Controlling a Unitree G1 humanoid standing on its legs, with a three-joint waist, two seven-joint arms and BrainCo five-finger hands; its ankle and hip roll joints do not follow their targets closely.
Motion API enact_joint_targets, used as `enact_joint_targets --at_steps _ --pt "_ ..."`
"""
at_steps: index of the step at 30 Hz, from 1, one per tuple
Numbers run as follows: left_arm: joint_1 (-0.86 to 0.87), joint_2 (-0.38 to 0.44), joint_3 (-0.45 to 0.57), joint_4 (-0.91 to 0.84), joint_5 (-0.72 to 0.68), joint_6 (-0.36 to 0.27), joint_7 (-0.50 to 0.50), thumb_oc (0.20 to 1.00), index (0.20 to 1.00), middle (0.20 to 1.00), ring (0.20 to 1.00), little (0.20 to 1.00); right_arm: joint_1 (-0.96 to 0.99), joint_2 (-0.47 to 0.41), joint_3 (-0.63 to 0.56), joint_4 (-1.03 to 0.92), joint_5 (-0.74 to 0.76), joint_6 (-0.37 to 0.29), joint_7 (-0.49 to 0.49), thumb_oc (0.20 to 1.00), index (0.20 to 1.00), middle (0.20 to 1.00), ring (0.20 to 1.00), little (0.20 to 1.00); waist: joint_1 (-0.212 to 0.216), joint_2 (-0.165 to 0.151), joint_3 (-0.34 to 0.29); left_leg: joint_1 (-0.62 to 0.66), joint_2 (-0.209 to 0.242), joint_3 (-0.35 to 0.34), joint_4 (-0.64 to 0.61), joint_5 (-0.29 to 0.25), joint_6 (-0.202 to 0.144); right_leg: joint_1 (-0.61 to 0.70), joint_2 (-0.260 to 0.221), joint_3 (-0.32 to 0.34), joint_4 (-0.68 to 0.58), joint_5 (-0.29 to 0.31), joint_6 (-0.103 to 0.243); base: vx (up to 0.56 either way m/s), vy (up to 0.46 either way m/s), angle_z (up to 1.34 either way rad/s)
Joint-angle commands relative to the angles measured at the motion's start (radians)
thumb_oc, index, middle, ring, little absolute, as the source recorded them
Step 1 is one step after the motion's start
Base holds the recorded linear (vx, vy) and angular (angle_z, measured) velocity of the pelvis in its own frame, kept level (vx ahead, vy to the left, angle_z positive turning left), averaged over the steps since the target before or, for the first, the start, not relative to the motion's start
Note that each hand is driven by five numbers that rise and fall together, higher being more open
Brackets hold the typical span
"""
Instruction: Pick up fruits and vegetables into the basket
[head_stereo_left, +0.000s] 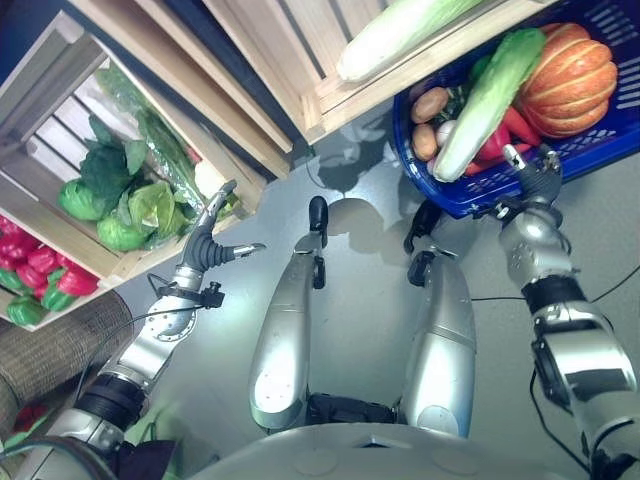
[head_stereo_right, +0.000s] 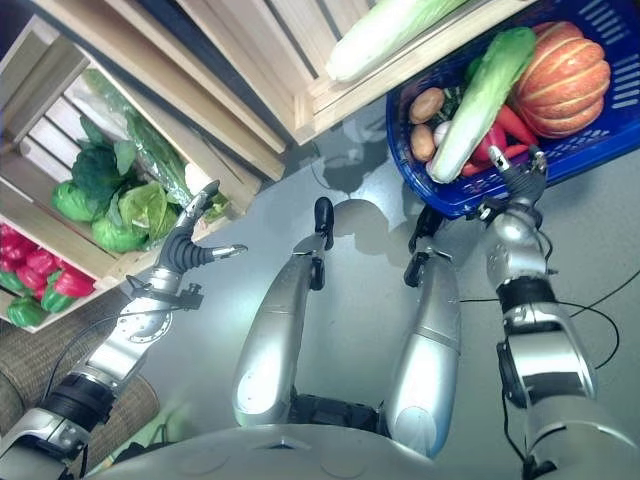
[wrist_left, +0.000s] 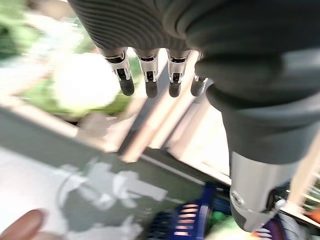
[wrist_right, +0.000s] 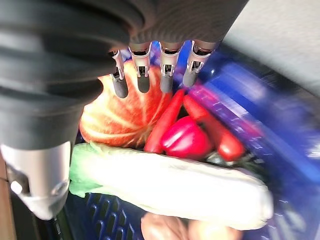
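Note:
A blue basket (head_stereo_left: 480, 200) sits at the upper right, holding an orange pumpkin (head_stereo_left: 570, 75), a long pale napa cabbage (head_stereo_left: 485, 100), red peppers (head_stereo_left: 500, 140) and potatoes (head_stereo_left: 430, 105). My right hand (head_stereo_left: 530, 175) hovers at its near rim, open, fingers (wrist_right: 142, 75) straight over the pumpkin (wrist_right: 120, 120) and a red pepper (wrist_right: 185, 140), holding nothing. My left hand (head_stereo_left: 205, 245) is open with fingers spread, empty, just in front of a wooden crate (head_stereo_left: 60, 110) of green leafy vegetables (head_stereo_left: 125, 195). In the left wrist view its fingers (wrist_left: 150, 75) point toward blurred wooden crate boards.
Red and green peppers (head_stereo_left: 40, 270) fill a crate compartment at the far left. Another napa cabbage (head_stereo_left: 400, 30) lies in a wooden crate above the basket. A brown woven surface (head_stereo_left: 50, 350) lies at the lower left. Grey floor spreads between crates and basket.

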Motion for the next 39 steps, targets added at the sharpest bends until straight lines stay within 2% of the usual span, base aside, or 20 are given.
enact_joint_targets --at_steps 1,3,5,12,16,17,20,22,23,24,25,27,32,34,37,39 --pt "0.073 -0.047 0.046 -0.070 0.044 -0.080 0.055 1.000 1.000 1.000 1.000 1.000 0.153 -0.018 -0.013 -0.133 -0.072 -0.105 -0.035 1.000 1.000 1.000 1.000 1.000 -0.066 0.070 -0.038 0.028 -0.022 0.061 -0.076 -0.016 0.079 0.080 0.075 -0.019 -0.037 -0.063 0.056 0.00 0.031 -0.35" --pt "0.084 -0.048 0.065 -0.089 0.058 -0.100 0.064 1.000 1.000 1.000 1.000 1.000 0.243 0.011 -0.015 -0.207 -0.105 -0.138 -0.028 1.000 1.000 1.000 1.000 1.000 -0.086 0.049 -0.038 0.062 -0.015 0.066 -0.087 -0.015 0.077 0.121 0.081 -0.014 -0.059 -0.058 0.063 -0.04 0.016 -0.25" --pt "0.092 -0.048 0.085 -0.114 0.075 -0.120 0.081 1.000 1.000 1.000 1.000 1.000 0.317 0.039 -0.012 -0.287 -0.152 -0.145 -0.019 1.000 1.000 1.000 1.000 1.000 -0.105 0.028 -0.038 0.106 -0.007 0.071 -0.099 -0.017 0.075 0.167 0.083 -0.009 -0.075 -0.058 0.072 0.01 0.018 -0.13" --pt "0.127 -0.044 0.155 -0.194 0.090 -0.207 0.122 1.000 1.000 1.000 1.000 1.000 0.485 0.061 0.010 -0.458 -0.269 -0.153 0.067 1.000 1.000 1.000 1.000 1.000 -0.143 -0.018 -0.038 0.217 0.010 0.089 -0.123 -0.024 0.066 0.291 0.070 0.002 -0.140 -0.042 0.096 0.02 0.014 -0.09" --pt "0.119 -0.050 0.181 -0.218 0.094 -0.209 0.164 1.000 1.000 1.000 1.000 1.000 0.536 0.053 0.042 -0.516 -0.299 -0.130 0.098 1.000 1.000 1.000 1.000 1.000 -0.155 -0.036 -0.038 0.260 0.012 0.093 -0.129 -0.030 0.067 0.339 0.070 0.010 -0.157 -0.042 0.101 0.04 -0.003 -0.05" --pt "0.109 -0.047 0.186 -0.227 0.124 -0.199 0.208 1.000 1.000 1.000 1.000 1.000 0.550 0.047 0.051 -0.529 -0.309 -0.123 0.117 1.000 1.000 1.000 1.000 1.000 -0.159 -0.040 -0.038 0.268 0.012 0.093 -0.128 -0.032 0.067 0.349 0.070 0.012 -0.160 -0.043 0.102 0.00 0.000 0.00" --pt "0.078 -0.045 0.191 -0.242 0.155 -0.162 0.232 1.000 1.000 1.000 1.000 1.000 0.570 0.035 0.070 -0.553 -0.335 -0.092 0.143 1.000 1.000 1.000 1.000 1.000 -0.169 -0.047 -0.038 0.279 0.013 0.094 -0.123 -0.037 0.068 0.359 0.071 0.017 -0.157 -0.047 0.103 0.01 0.003 0.00" --pt "0.019 -0.040 0.181 -0.258 0.108 -0.112 0.217 1.000 1.000 1.000 1.000 1.000 0.583 0.018 0.097 -0.582 -0.347 -0.066 0.159 1.000 1.000 1.000 1.000 1.000 -0.182 -0.055 -0.038 0.285 0.014 0.095 -0.115 -0.039 0.071 0.365 0.072 0.024 -0.149 -0.052 0.103 0.02 0.003 -0.01" --pt "0.016 -0.039 0.181 -0.259 0.105 -0.110 0.215 1.000 1.000 1.000 1.000 1.000 0.584 0.017 0.098 -0.583 -0.348 -0.065 0.160 1.000 1.000 1.000 1.000 1.000 -0.182 -0.055 -0.038 0.285 0.014 0.095 -0.115 -0.039 0.071 0.366 0.072 0.024 -0.149 -0.052 0.103 0.04 0.017 -0.02" --pt "-0.023 -0.041 0.171 -0.257 0.103 -0.069 0.219 1.000 1.000 1.000 1.000 1.000 0.590 0.011 0.109 -0.592 -0.357 -0.054 0.165 1.000 1.000 1.000 1.000 1.000 -0.191 -0.059 -0.038 0.290 0.015 0.096 -0.113 -0.039 0.071 0.371 0.074 0.029 -0.147 -0.054 0.103 0.04 0.023 -0.03" --pt "-0.052 -0.036 0.161 -0.254 0.092 -0.053 0.224 1.000 1.000 1.000 1.000 1.000 0.592 0.008 0.116 -0.597 -0.363 -0.045 0.168 1.000 1.000 1.000 1.000 1.000 -0.198 -0.061 -0.038 0.294 0.015 0.096 -0.112 -0.037 0.072 0.374 0.075 0.033 -0.145 -0.055 0.104 0.05 0.031 -0.04" --pt "-0.143 -0.024 0.145 -0.258 0.009 0.012 0.168 1.000 1.000 1.000 1.000 1.000 0.597 -0.008 0.135 -0.623 -0.370 -0.018 0.168 1.000 1.000 1.000 1.000 1.000 -0.219 -0.067 -0.038 0.300 0.017 0.099 -0.105 -0.038 0.074 0.376 0.080 0.043 -0.138 -0.057 0.103 0.04 0.035 -0.08" --pt "-0.262 -0.010 0.123 -0.237 -0.031 0.103 0.178 1.000 1.000 1.000 1.000 1.000 0.602 -0.024 0.144 -0.637 -0.377 0.002 0.169 1.000 1.000 1.000 1.000 1.000 -0.251 -0.073 -0.038 0.301 0.022 0.110 -0.089 -0.040 0.074 0.370 0.087 0.061 -0.121 -0.062 0.099 0.03 0.042 -0.06" --pt "-0.382 0.008 0.092 -0.178 -0.041 0.255 0.207 1.000 1.000 1.000 1.000 1.000 0.598 -0.043 0.146 -0.663 -0.377 0.037 0.172 1.000 1.000 1.000 1.000 1.000 -0.287 -0.076 -0.038 0.305 0.032 0.127 -0.077 -0.041 0.071 0.361 0.094 0.083 -0.108 -0.064 0.096 0.06 0.108 -0.19" --pt "-0.502 0.037 0.062 -0.094 -0.036 0.390 0.237 1.000 1.000 1.000 1.000 1.000 0.599 -0.071 0.142 -0.690 -0.386 0.067 0.179 1.000 1.000 1.000 1.000 1.000 -0.324 -0.078 -0.038 0.308 0.043 0.146 -0.067 -0.041 0.068 0.352 0.100 0.104 -0.100 -0.065 0.093 0.05 0.090 -0.24" --pt "-0.595 0.055 0.040 -0.017 -0.050 0.455 0.281 1.000 1.000 1.000 1.000 1.000 0.603 -0.089 0.132 -0.710 -0.393 0.087 0.189 1.000 1.000 1.000 1.000 1.000 -0.355 -0.079 -0.038 0.308 0.053 0.164 -0.062 -0.041 0.065 0.341 0.106 0.124 -0.097 -0.063 0.090 0.03 0.081 -0.27"
